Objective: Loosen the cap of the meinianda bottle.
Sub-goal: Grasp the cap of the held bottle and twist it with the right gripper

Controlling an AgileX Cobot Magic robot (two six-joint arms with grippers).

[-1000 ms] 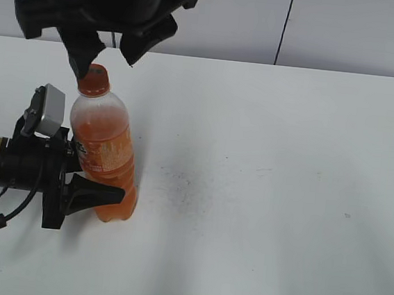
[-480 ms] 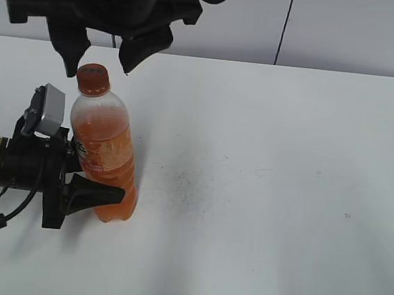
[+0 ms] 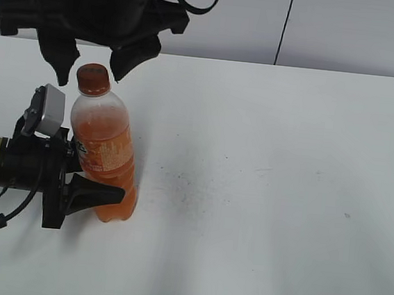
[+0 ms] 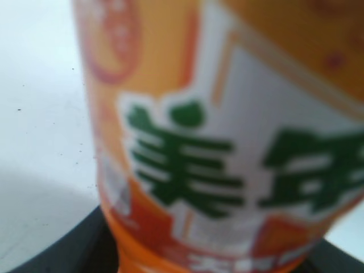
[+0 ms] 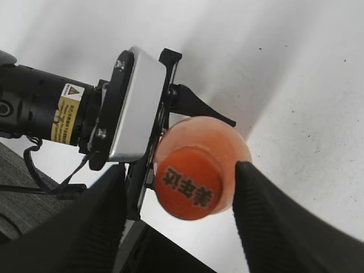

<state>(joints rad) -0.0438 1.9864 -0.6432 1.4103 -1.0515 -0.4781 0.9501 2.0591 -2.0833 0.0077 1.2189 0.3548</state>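
The meinianda bottle (image 3: 103, 145) stands upright at the left of the white table, holding orange drink under an orange label (image 4: 227, 142) with green print. My left gripper (image 3: 106, 182) reaches in level from the left and is shut on the bottle's lower body; one black finger (image 3: 98, 194) shows in front. The orange cap (image 3: 93, 80) sits on the neck. My right gripper (image 5: 182, 167) hangs open over the cap (image 5: 189, 183), one ribbed finger (image 5: 108, 219) on each side with a gap to the cap.
The left arm's silver wrist camera (image 3: 47, 112) and black body (image 3: 14, 161) lie beside the bottle. The white table (image 3: 269, 196) stretches to the right with only small dark specks. A grey wall (image 3: 348, 29) runs behind it.
My right gripper has shifted left and turned above the bottle, so its fingers now straddle the cap. The bottle and left gripper have not moved.
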